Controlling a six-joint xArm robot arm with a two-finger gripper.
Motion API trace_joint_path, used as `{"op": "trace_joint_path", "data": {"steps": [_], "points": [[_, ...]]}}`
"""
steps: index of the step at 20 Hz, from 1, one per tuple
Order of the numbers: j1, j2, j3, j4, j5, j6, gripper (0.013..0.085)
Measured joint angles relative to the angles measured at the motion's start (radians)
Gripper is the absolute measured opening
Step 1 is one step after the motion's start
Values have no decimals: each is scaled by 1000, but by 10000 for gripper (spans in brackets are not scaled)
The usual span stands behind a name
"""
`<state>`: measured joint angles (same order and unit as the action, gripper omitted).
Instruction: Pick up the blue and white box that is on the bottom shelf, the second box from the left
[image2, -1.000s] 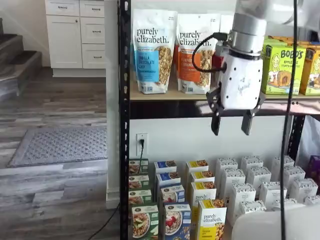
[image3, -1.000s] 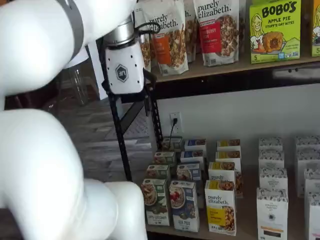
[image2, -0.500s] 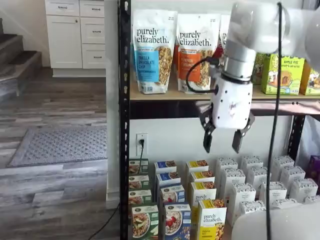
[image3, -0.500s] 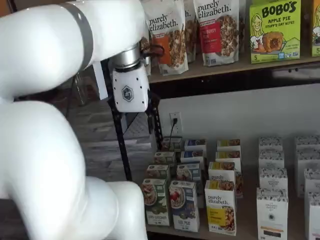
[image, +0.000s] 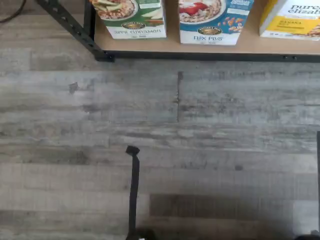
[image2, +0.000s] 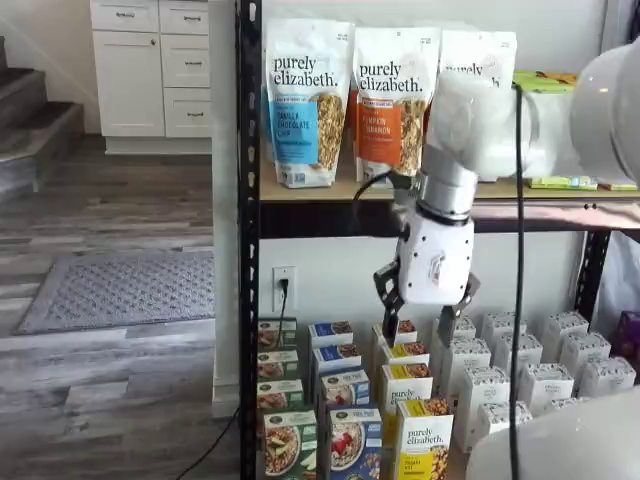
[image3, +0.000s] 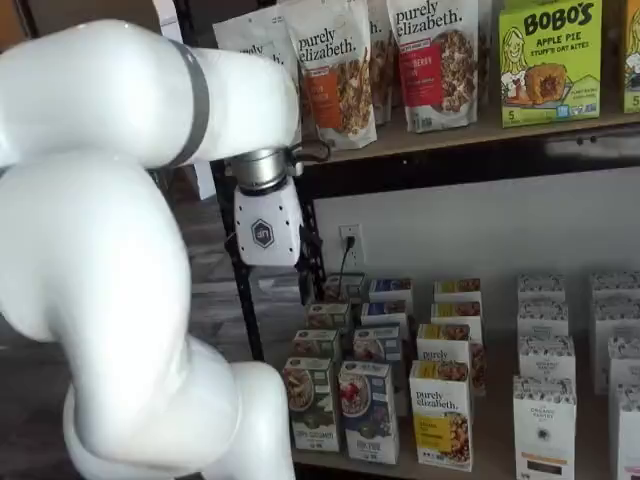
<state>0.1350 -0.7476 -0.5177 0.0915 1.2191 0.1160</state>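
Both shelf views: blue and white box (image2: 355, 443) upright at front of bottom shelf (image3: 495, 432), between green box (image2: 289, 444) and yellow box (image2: 424, 438), touched by nothing. Above, in front of the rack, gripper (image2: 419, 320) hanging with black fingers (image2: 391, 325) spread apart, empty.

The white arm reaches in from the right in a shelf view, bends at a thick elbow and turns its wrist straight down. The claw (image2: 421, 324) hangs upright with its white body above two black fingers (image2: 390, 322), which stand apart with a plain gap and hold nothing. A black cable loops beside the wrist.
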Motion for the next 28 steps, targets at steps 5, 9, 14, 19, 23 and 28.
{"op": "trace_joint_path", "data": {"steps": [5,9,14,19,23,28], "points": [[31,80,33,-14,-114,28,850],[46,151,47,-19,-198,40,850],[53,233,59,-28,-299,47,850],[57,296,64,-41,-373,54,850],[54,344,68,-41,-434,49,850],[44,418,74,-61,-538,50,850]]}}
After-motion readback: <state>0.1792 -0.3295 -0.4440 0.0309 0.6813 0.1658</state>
